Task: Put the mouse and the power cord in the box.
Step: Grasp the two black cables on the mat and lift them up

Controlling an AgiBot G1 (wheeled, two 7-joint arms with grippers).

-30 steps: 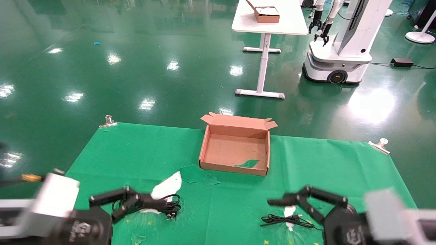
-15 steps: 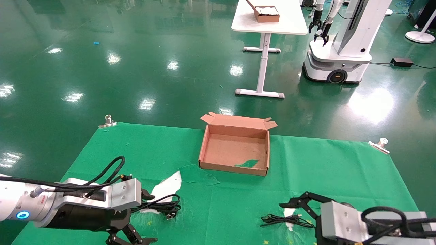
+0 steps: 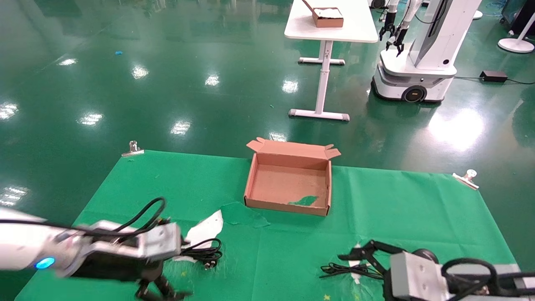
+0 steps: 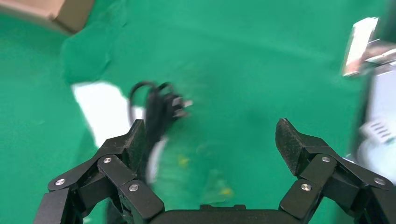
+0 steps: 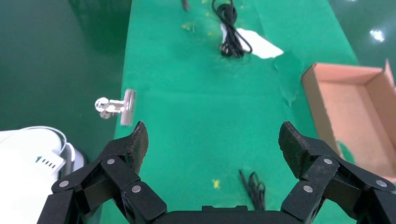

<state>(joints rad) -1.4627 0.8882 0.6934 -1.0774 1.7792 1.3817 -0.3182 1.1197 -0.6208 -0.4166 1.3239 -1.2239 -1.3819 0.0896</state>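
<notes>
The open brown box (image 3: 252,180) sits at the far middle of the green cloth, with only a green scrap inside. The looped power cord (image 3: 203,253) lies front left, its plug toward the middle. My left gripper (image 3: 161,292) hangs open just on the near side of it; in the left wrist view the power cord (image 4: 158,108) is ahead of one finger (image 4: 135,144). A thin black cable (image 3: 348,271) of the mouse lies front right, below my open right gripper (image 3: 360,261). I cannot make out the mouse's body. The right wrist view shows this cable (image 5: 255,185) under the jaws.
A white paper patch (image 3: 205,228) and a torn flap of green cloth (image 3: 242,215) lie between cord and box. Metal clips (image 3: 133,148) (image 3: 467,177) pin the cloth's far corners. Beyond the table are green floor, a white table (image 3: 330,25) and another robot (image 3: 418,62).
Both arms came down toward the cloth, turning partly downward. The left arm has since slid a little right toward the power cord. Cord, cable and box have not moved.
</notes>
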